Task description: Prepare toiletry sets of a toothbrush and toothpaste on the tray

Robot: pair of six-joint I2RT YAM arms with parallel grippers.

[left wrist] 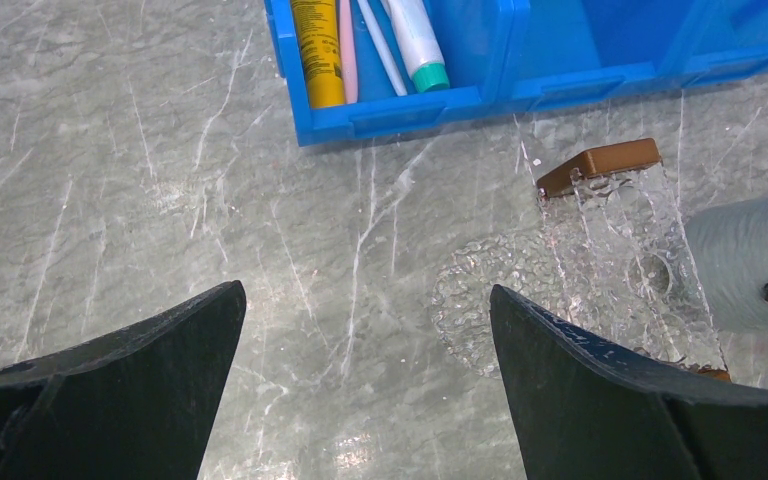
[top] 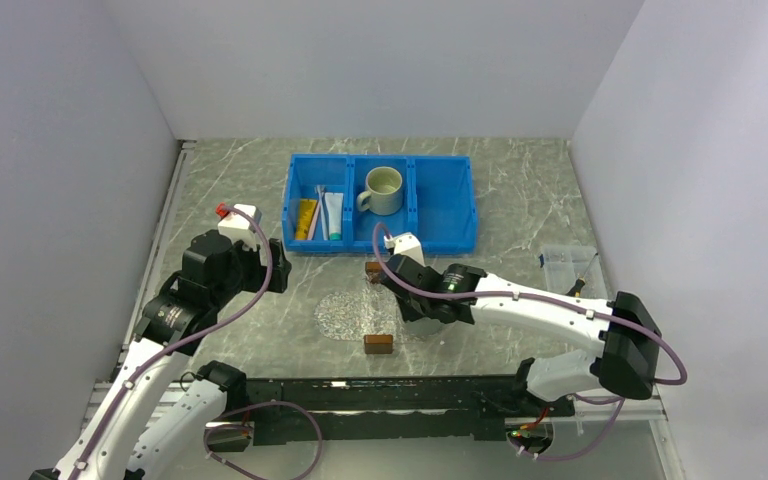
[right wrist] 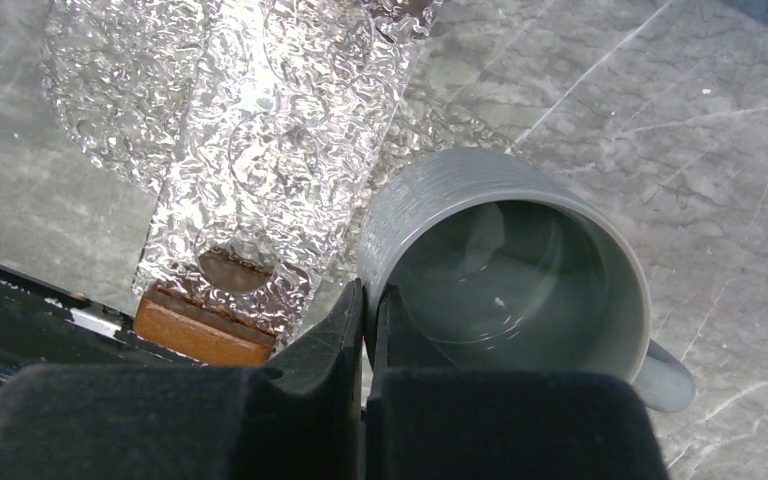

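Grey marbled table point(top: 520, 200), white walls. Right gripper point(right wrist: 368, 310) is pinched shut on a grey mug point(right wrist: 520, 260) rim, which the overhead view hides under the arm. Left gripper point(left wrist: 365, 295) gapes wide, holding nothing. Toothbrushes point(left wrist: 347, 50) and toothpaste point(left wrist: 315, 50) lie in the blue bin point(left wrist: 410, 112); the tray point(right wrist: 230, 130) sits just beside the mug.

The counter point(top: 520, 200) is grey marble veined in white; the bin point(top: 430, 243) is bright blue; the yellow-orange toothpaste point(left wrist: 317, 50) carries dark print; the white toothpaste point(left wrist: 412, 35) ends in a teal cap; the pink toothbrush point(left wrist: 347, 50) sits beside the pale blue-white toothbrush point(left wrist: 383, 55); the cream mug point(top: 384, 190) is plain; the tray point(right wrist: 230, 130) is clear, with a glittery dimpled texture; the block point(left wrist: 600, 163) is brown; the grey mug point(right wrist: 430, 200) is finely ribbed; the left hand point(left wrist: 365, 300) and right hand point(right wrist: 368, 300) are black.
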